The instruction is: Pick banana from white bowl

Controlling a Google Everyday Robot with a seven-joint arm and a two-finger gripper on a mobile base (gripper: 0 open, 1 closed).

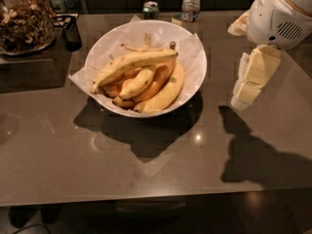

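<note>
The banana [134, 62] is the longest, pale-yellow one, lying on top of several shorter, more orange bananas in the white bowl [112, 40]. It runs from lower left to upper right, with its dark stub near the bowl's far right side. The bowl is lined with crinkled white paper and stands on the grey table at centre-left. My gripper [249, 84] is cream-coloured and hangs from the white arm [282, 13] at the right. It is above the table, to the right of the bowl and apart from it, and holds nothing.
A glass jar of nuts [24, 18] stands at the back left with a black object [72, 33] beside it. A green can [150, 9] and a water bottle [190, 6] stand behind the bowl. The table's front edge [146, 199] runs along the bottom.
</note>
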